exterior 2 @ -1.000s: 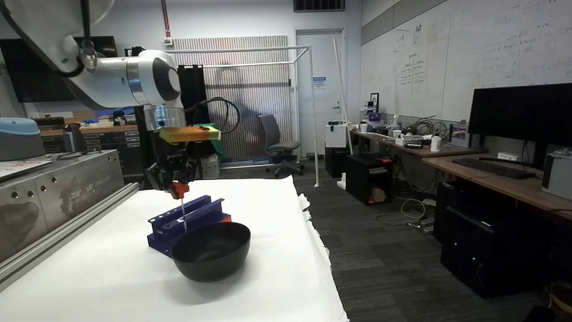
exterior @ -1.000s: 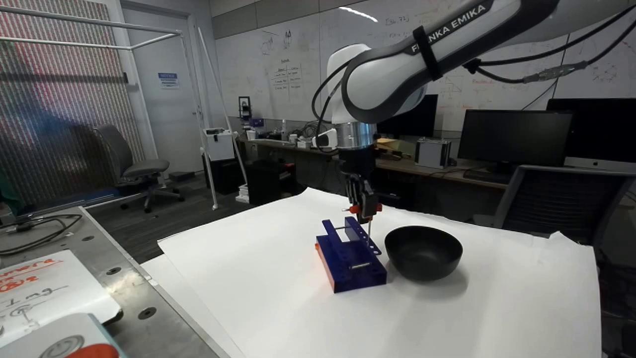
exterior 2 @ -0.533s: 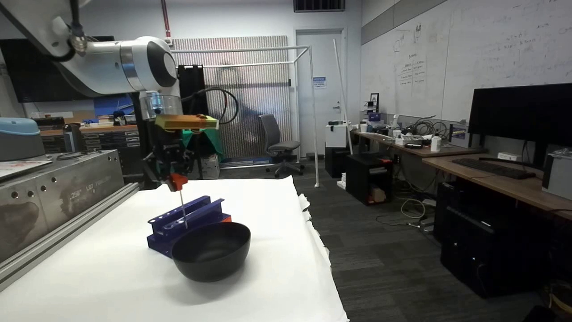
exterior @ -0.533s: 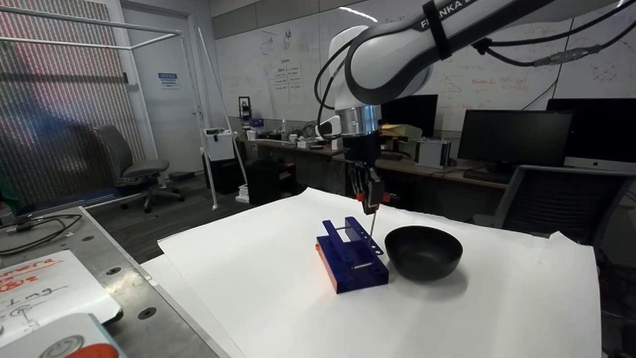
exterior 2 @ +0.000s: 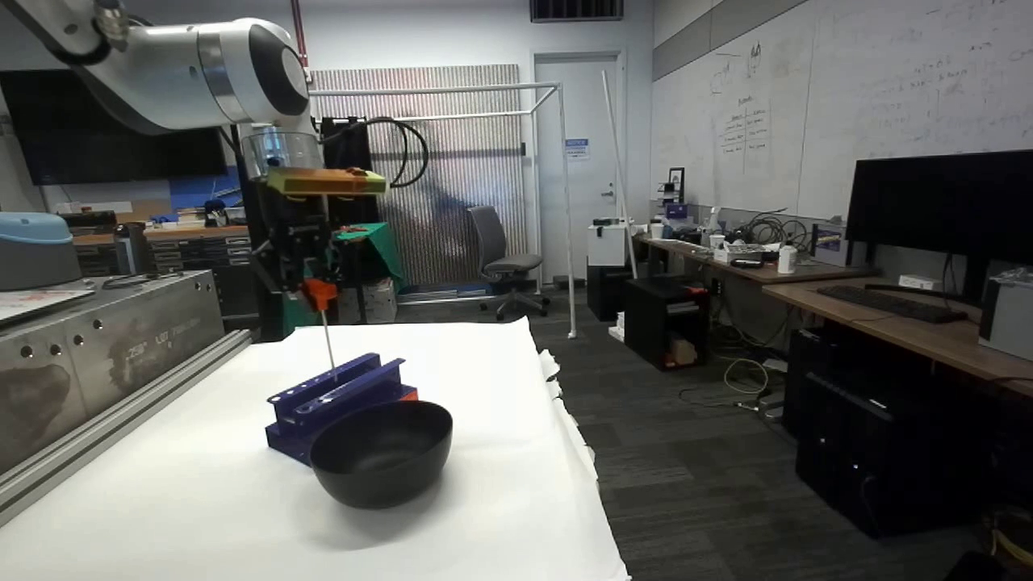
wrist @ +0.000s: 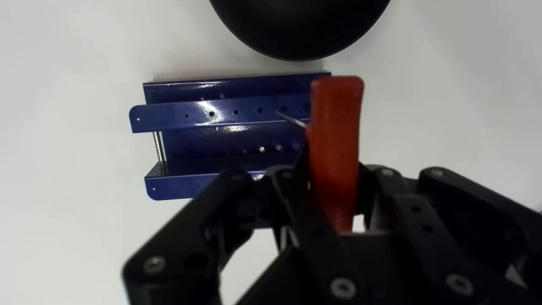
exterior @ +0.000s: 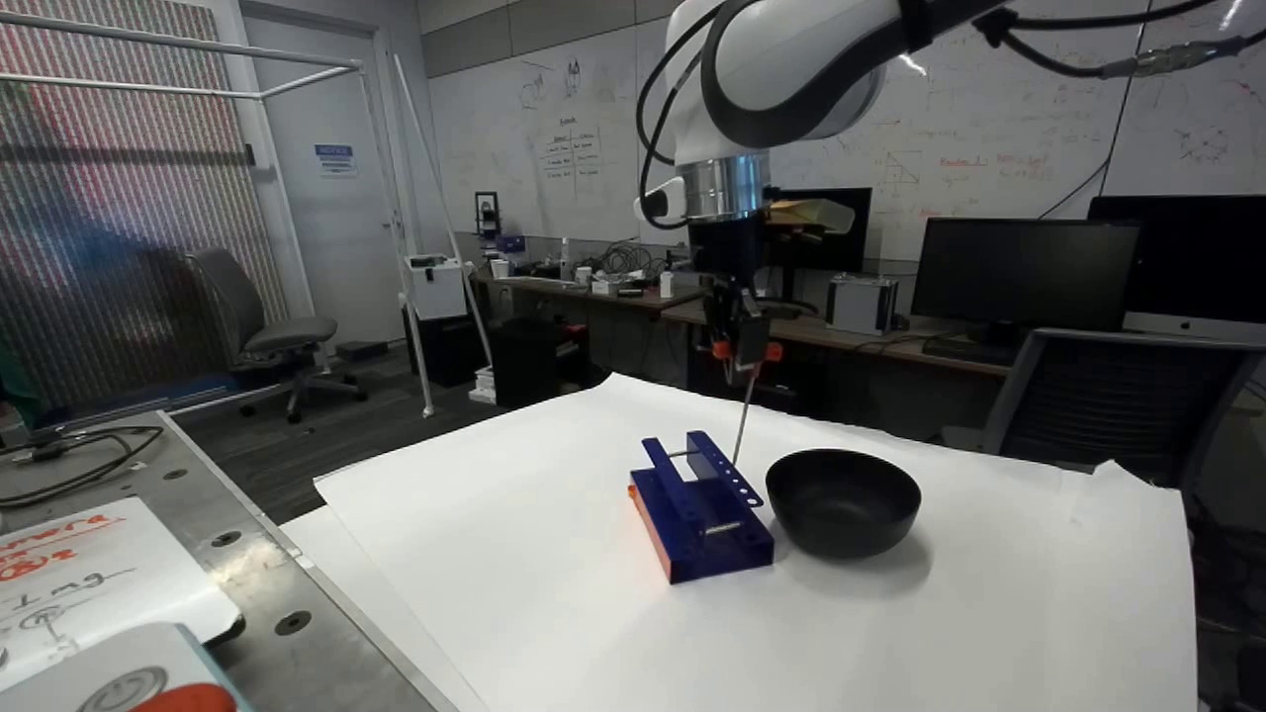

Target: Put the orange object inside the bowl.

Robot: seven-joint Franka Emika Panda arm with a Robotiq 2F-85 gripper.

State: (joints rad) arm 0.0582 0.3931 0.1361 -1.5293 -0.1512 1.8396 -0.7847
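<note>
Orange-red at its handle, a small tool (wrist: pixel 337 114) is sitting tight in the robot's claw (wrist: pixel 334 182), whose black fingers are clamping it from both sides. Ends of the handle are poking out past the fingers in an exterior view. A thin metal rod (exterior: pixel 744 415) is pointing down from it, leaning a little off upright.

All of this is hanging above a white-covered table (exterior: pixel 554 613), over a blue rack (exterior: pixel 717 564). From overhead, in the wrist view, the rod's tip is showing over the row of holes in the rail nearest the bowl; whether it is touching that rail, I can't tell. Silver pins (wrist: pixel 159 146) are bridging the rack's two rails, and an orange strip (exterior 2: pixel 410 395) is showing low on its side.

Black and round, the bowl (exterior: pixel 841 534) is standing mouth up just beside the rack, a narrow gap separating the two. Both are resting between the table's long edges, well in from its far edge; a metal rail (exterior 2: pixel 125 421) is running along one long edge. At the corner beyond the bowl, the white cover (exterior: pixel 1118 477) is curling up.

Overhead, a white arm (exterior 2: pixel 202 73) is bearing the claw. Across the room, an office chair (exterior 2: pixel 494 242) is standing near a door (exterior 2: pixel 589 218).
</note>
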